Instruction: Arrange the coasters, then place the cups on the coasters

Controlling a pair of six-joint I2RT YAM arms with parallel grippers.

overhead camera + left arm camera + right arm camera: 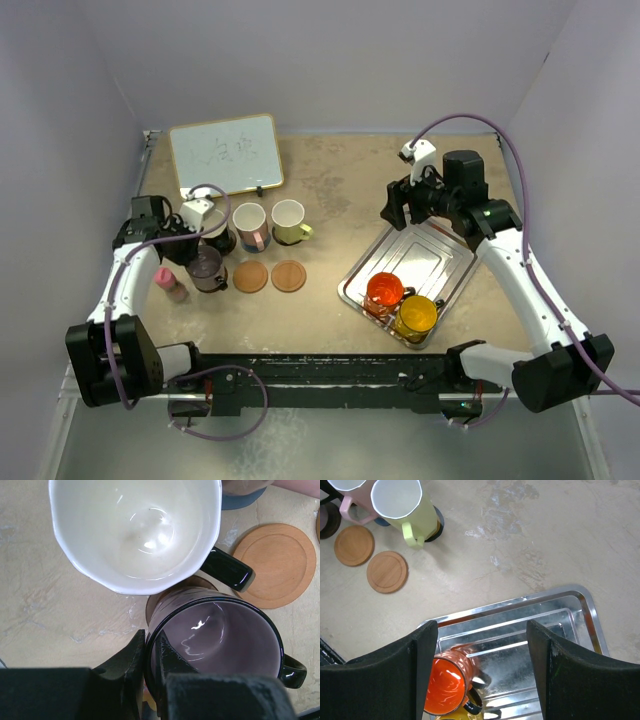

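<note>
Left gripper [147,647]: fingers pinched together on the wall of the purple mug [217,640], one inside the rim and one outside.
Right gripper [482,627]: fingers wide apart, holding nothing, hanging over the tray [580,594].
Purple mug: on the table's [330,190] left side, just nearer than the black mug [135,530]. It is over a brown coaster [199,582] whose edge peeks out; I cannot tell whether it rests or is lifted.
Done: the pink mug [250,226] stands on a blue coaster [242,501], and the green mug [402,505] on a dark-rimmed coaster [438,526]. The black mug's base is hidden.
Left: two tan coasters [250,276] lie bare beside the purple mug. The red mug [385,292] and yellow mug [415,316] sit in the tray along its left near edge. My judgement is that well over half is done.
Left wrist only: the pinch on the rim, and the brown coaster's edge.
Right wrist only: the open fingers up close.
Top only: the yellow mug whole, and both arms at once.
</note>
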